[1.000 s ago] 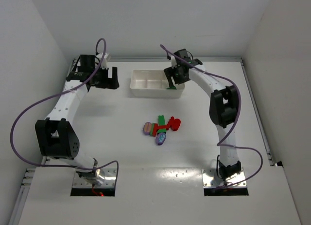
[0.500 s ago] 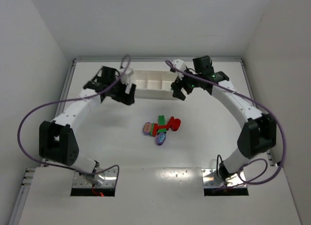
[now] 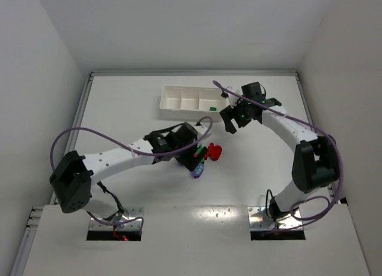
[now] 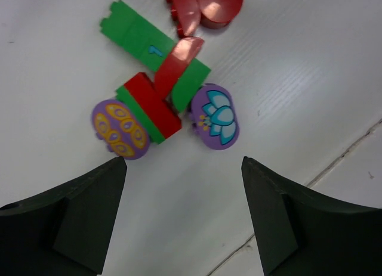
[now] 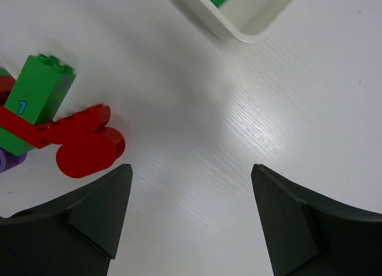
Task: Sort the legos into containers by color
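Nearest the arm bases, well short of the white tray (image 3: 179, 111) and in line with its right half, the loose legos (image 4: 156, 97) are bunched on the tabletop (image 3: 119, 109). The left tool (image 4: 181, 163) is held over this bunch, its fingers spread wide and nothing gripped.

In the left wrist view, two purple ovals are seen at the bunch's near edge, one with a yellow pattern (image 4: 119, 129) and one with a blue flower (image 4: 218, 116). A red brick (image 4: 152, 104) is stacked on green between them. Toward the tray lie a long green brick (image 4: 140, 40), a red arched piece (image 4: 179, 61) and a red rounded piece (image 4: 209, 5).

Just off the tray's near right corner, the right tool (image 5: 191, 168) is held released and empty.

In the tray's right compartment, one green lego (image 3: 212, 108) is seen by the near wall.
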### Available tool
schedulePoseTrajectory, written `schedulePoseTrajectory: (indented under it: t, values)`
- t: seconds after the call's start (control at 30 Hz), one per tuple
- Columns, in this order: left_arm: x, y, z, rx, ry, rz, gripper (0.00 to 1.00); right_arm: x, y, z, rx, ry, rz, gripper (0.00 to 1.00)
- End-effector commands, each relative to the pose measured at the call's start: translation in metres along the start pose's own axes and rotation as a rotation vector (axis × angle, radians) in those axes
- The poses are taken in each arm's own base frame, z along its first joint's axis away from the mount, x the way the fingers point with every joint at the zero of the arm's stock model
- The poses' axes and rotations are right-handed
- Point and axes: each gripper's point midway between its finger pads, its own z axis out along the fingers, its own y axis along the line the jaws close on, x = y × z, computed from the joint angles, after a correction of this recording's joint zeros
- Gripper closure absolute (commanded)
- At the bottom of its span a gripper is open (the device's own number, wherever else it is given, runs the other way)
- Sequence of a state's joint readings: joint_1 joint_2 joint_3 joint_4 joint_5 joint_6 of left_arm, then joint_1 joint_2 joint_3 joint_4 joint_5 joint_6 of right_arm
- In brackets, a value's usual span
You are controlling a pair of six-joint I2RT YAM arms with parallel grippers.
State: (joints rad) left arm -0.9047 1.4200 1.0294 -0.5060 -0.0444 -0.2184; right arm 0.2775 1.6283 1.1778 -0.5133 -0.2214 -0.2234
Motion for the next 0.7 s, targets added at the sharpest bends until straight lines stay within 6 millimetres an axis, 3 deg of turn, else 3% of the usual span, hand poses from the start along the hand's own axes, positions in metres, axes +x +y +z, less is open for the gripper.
schedulePoseTrajectory:
  t: [0.0,0.13,0.33,0.67]
  values:
    - [-0.012,-0.012,0.012,-0.048,-0.034,-0.052,0.16,-0.015,-0.007,-0.020,0.064,-0.081,0.044,0.18]
    - [-0.003,-0.033,0.026,-0.030,0.005,-0.051,0.17,-0.012,-0.017,-0.033,0.118,-0.102,0.064,0.18]
    - [0.018,-0.027,0.045,-0.077,0.075,-0.070,0.19,-0.003,-0.021,-0.052,0.158,-0.136,0.098,0.18]
    - [0.021,-0.038,0.059,-0.044,0.107,-0.070,0.23,0.001,-0.023,-0.063,0.161,-0.154,0.124,0.18]
